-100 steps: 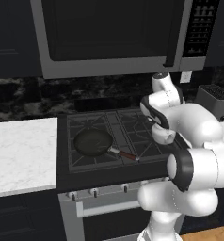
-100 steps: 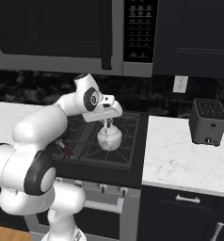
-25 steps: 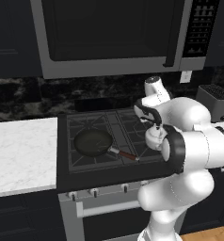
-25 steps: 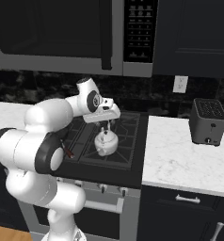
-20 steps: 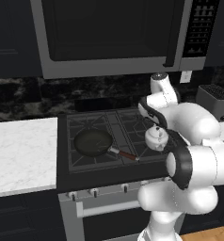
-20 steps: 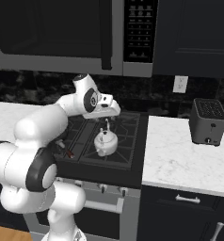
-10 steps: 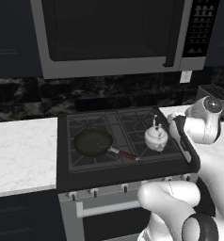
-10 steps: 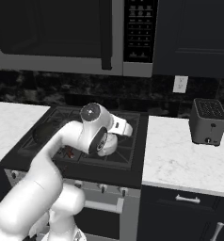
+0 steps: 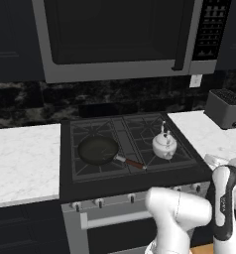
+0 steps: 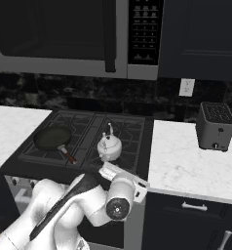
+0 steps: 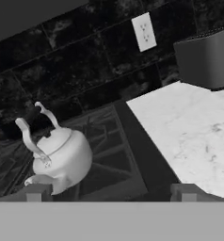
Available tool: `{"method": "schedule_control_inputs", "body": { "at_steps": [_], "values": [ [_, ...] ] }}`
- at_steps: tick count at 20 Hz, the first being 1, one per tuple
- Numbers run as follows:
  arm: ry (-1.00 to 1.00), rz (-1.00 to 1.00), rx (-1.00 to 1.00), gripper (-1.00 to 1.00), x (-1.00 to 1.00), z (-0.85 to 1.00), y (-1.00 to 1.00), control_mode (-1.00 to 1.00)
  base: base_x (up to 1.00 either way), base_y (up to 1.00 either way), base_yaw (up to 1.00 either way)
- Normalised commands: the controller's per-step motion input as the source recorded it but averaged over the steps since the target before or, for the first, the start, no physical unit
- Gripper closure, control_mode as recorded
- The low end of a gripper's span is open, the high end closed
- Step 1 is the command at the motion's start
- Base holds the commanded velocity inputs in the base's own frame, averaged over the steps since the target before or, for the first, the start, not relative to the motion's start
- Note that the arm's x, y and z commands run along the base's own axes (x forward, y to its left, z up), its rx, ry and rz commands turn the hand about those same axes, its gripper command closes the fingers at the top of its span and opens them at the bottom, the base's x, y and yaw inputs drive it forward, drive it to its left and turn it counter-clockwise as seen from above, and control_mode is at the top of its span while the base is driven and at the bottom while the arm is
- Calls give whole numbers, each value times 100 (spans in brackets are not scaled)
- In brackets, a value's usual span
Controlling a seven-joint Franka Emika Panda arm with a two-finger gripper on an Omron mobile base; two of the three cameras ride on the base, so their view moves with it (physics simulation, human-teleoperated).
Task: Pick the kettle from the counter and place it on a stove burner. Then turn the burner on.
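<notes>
Since the earlier frames, the arm had withdrawn from above the cooktop and dropped low in front of the range; the kettle (image 9: 164, 144) had been set down on the right front stove burner (image 9: 177, 155).

At this moment the end effector (image 11: 109, 190) was open, its two finger tips wide apart with nothing between them. It sat at the front edge of the range, looking across the cooktop. The kettle stood ahead of it and toward its left fingertip, upright on the grate, apart from the fingers. The counter (image 11: 189, 132) lay ahead and to its right, with the toaster (image 11: 207, 59) beyond that and a wall outlet (image 11: 144, 32) on the backsplash further ahead. The frying pan (image 9: 97, 150) rested on the left front grate, well apart from the kettle.

Assessment: the pick and the placement appeared complete, the kettle being released and seated on a burner. The remaining step was to turn that burner on. No flame was visible. The row of knobs (image 9: 132, 198) on the range front was untouched as far as could be judged; which knob served the kettle's burner could not be told.
</notes>
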Motion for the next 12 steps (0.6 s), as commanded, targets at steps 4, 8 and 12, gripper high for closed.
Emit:
{"method": "schedule_control_inputs", "body": {
  "at_steps": [4, 8, 12],
  "values": [
    [-46, -1, 29, -100, -97, -93, -50, -100, 0, 0, 0],
    [-29, 2, -1, -100, -20, -76, -8, -100, 0, 0, 0],
    [-19, 8, -14, -100, 8, -74, 0, -100, 0, 0, 0]
  ]
}}
